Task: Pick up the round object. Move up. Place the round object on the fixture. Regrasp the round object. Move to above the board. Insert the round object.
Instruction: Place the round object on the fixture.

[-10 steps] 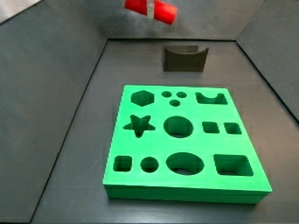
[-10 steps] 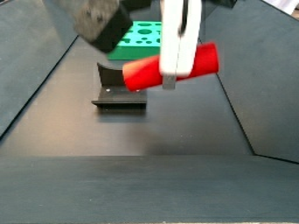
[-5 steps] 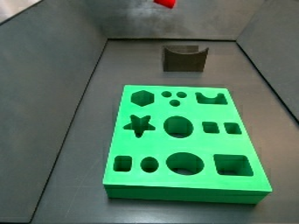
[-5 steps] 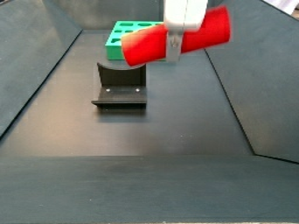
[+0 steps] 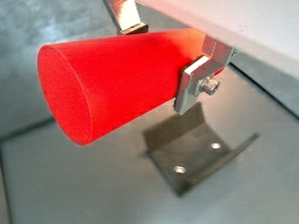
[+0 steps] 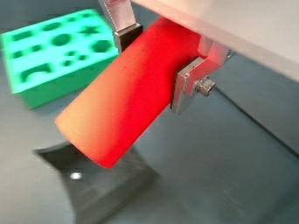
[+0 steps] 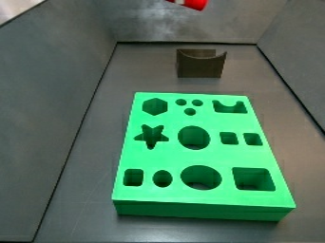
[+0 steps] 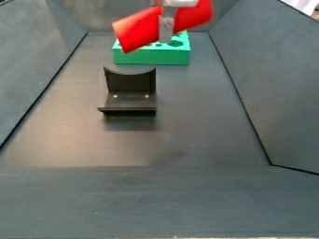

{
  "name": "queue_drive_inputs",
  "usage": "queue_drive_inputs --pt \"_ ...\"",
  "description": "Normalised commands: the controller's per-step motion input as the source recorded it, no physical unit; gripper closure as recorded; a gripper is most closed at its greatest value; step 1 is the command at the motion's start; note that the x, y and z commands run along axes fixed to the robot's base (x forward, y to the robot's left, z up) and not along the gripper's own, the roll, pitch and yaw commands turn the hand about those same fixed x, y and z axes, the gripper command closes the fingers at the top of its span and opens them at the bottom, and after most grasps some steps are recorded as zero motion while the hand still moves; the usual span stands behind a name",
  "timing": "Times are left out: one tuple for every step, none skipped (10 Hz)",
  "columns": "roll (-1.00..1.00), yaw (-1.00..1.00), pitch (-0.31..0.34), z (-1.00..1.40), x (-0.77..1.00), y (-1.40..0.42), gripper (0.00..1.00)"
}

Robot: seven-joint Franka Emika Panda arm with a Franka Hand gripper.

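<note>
The round object (image 8: 134,28) is a smooth red peg lying crosswise between the silver fingers of my gripper (image 8: 166,28), which is shut on its middle high above the floor. In both wrist views the peg (image 5: 111,83) (image 6: 117,105) fills the jaws of the gripper (image 5: 163,52) (image 6: 158,59). The dark fixture (image 8: 129,91) (image 7: 200,62) stands on the floor below; in the wrist views the fixture (image 5: 193,157) (image 6: 100,188) shows under the peg. The green board (image 7: 197,152) (image 6: 52,52) with its cut-out holes lies flat beyond it. Only the peg's tip (image 7: 193,4) shows in a side view.
Sloping grey walls (image 7: 76,95) (image 8: 243,84) close in the dark floor on both sides. A back wall (image 7: 140,24) rises behind the fixture.
The gripper has risen with the peg held in it and has drifted sideways over the fixture. Board and fixture have not moved.
</note>
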Motion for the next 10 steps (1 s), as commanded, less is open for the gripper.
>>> queue_drive_inputs --pt "-0.02 1.0 -0.005 -0.01 1.0 -0.45 1.0" --pt "-0.02 1.0 -0.001 -0.02 1.0 -0.33 1.0" --pt "-0.03 1.0 0.002 -0.02 1.0 -0.29 1.0" --pt "-0.03 1.0 0.007 -0.02 0.92 -0.19 1.0" --pt "-0.03 1.0 0.013 -0.02 0.8 -0.1 1.0" --pt "-0.04 1.0 0.021 -0.01 0.64 -0.04 1.0" --pt "-0.04 1.0 0.026 -0.02 0.57 -0.03 1.0" --pt "-0.05 1.0 0.037 -0.01 0.42 -0.02 1.0" --pt "-0.05 1.0 0.051 -0.01 0.28 -0.01 1.0" --pt "-0.06 1.0 0.064 -0.01 0.18 -0.01 1.0"
